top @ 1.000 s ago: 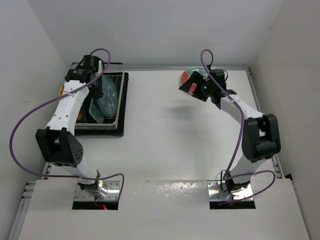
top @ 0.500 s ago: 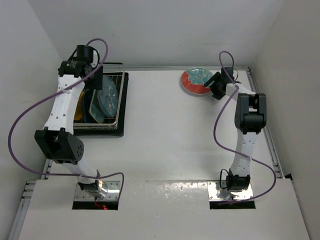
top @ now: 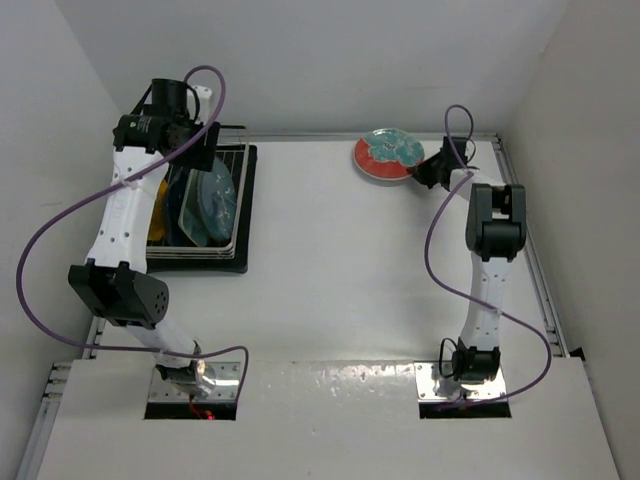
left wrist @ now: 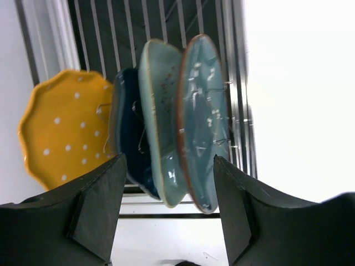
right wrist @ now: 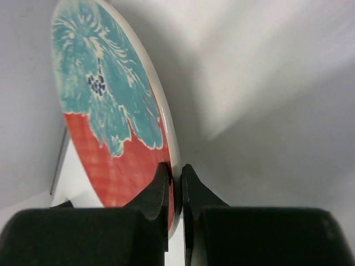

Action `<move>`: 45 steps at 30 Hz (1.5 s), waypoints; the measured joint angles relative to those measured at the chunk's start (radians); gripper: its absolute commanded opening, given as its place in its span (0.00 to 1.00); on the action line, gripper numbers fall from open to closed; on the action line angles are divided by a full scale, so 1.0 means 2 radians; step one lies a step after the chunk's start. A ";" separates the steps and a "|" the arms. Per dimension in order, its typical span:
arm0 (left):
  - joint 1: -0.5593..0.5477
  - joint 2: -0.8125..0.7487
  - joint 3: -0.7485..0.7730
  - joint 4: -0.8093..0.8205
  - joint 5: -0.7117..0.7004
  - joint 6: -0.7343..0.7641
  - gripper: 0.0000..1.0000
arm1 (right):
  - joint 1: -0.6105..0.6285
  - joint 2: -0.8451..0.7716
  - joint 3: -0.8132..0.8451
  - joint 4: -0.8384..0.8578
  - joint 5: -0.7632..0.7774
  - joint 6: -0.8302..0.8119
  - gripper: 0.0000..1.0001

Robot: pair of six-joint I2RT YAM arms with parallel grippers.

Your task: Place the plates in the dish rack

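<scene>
Silver wire over a black tray [top: 244,205]: that is the dish rack [top: 232,215], sitting at the far left of the white desk [top: 330,270] as seen from above. The left claw [top: 197,152] hangs over the rack's far end. Across the desk, right of the middle, the red-rimmed plate [top: 386,158] lies by the back edge, and the right claw [top: 428,166] is at its right rim.

From the left wrist, the two dark fingers [left wrist: 99,205] stand well apart with nothing between them. Beyond them four plates stand on edge among the rack's wires. From left to right they are the yellow dotted plate [left wrist: 62,132], the dark blue plate [left wrist: 125,130], the pale green plate [left wrist: 157,119] and the dark teal plate [left wrist: 202,119]. The last three are packed close together.

From the right wrist, the fingers [right wrist: 158,191] are pinched on the white rim of the red-rimmed plate, one on each face. Its teal flower and red border fill the left of the view. Whether the plate touches the desk, I cannot tell.
</scene>
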 measured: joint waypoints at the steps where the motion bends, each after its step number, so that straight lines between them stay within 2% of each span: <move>1: -0.006 0.000 0.003 0.000 0.002 0.004 0.70 | -0.001 -0.002 -0.003 0.010 -0.005 0.000 0.00; 7: -0.038 0.004 0.020 0.009 0.041 0.019 0.80 | -0.002 -0.046 -0.066 0.043 -0.030 -0.029 0.00; 14: -0.055 0.038 0.026 0.035 0.125 0.026 0.80 | -0.003 -0.199 -0.187 0.023 -0.068 -0.111 0.00; 17: -0.063 0.062 0.026 0.045 0.157 0.028 0.83 | -0.002 -0.247 -0.233 0.023 -0.099 -0.129 0.00; 25: -0.100 0.102 0.009 0.074 0.228 0.022 0.83 | 0.056 -0.343 -0.339 0.041 -0.174 -0.153 0.00; 32: -0.123 0.139 -0.006 0.087 0.265 0.017 0.83 | 0.105 -0.406 -0.388 0.065 -0.266 -0.155 0.00; 37: -0.123 0.146 -0.028 0.087 0.275 0.016 0.83 | 0.108 -0.428 -0.389 0.128 -0.334 -0.132 0.00; 39: -0.122 0.146 -0.031 0.087 0.282 0.018 0.78 | 0.107 -0.428 -0.389 0.147 -0.345 -0.129 0.00; 42: -0.119 0.143 -0.041 0.087 0.312 0.022 0.47 | 0.105 -0.422 -0.389 0.166 -0.357 -0.115 0.00; 43: -0.118 0.141 -0.045 0.086 0.326 0.025 0.25 | 0.105 -0.419 -0.389 0.174 -0.361 -0.110 0.00; 45: -0.118 0.135 -0.048 0.073 0.344 0.033 0.05 | 0.105 -0.404 -0.389 0.198 -0.371 -0.103 0.00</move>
